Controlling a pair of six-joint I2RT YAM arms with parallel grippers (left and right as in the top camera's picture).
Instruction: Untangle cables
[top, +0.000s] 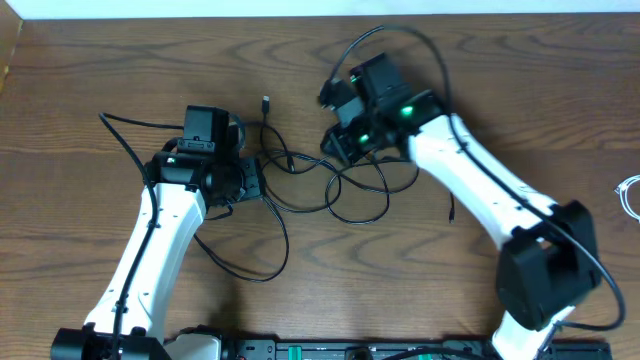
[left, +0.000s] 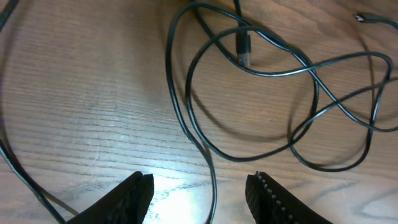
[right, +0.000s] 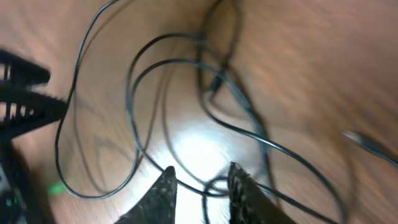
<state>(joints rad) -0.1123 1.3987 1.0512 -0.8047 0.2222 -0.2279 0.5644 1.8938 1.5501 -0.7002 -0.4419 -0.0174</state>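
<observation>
Presently the left gripper (left: 202, 190) stands about half-wide well above the counter (left: 93, 112). One strand of the black cable (left: 244, 50) lies on the counter below its fingers, not pinched. The right gripper (right: 202, 190) is narrow but parted, with a small loop of the same cable in the gap; the view is blurred, so contact is unclear. The black cable lies in loose crossing loops between both grippers. The white cable (top: 632, 192) is at the counter's far right edge, well apart.

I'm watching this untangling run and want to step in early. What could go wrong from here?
The black cable crosses itself in several loops, so pulling one strand may tighten the tangle. A strand lies on the counter below the open left end effector; closing on it might catch the wrong loop.
</observation>
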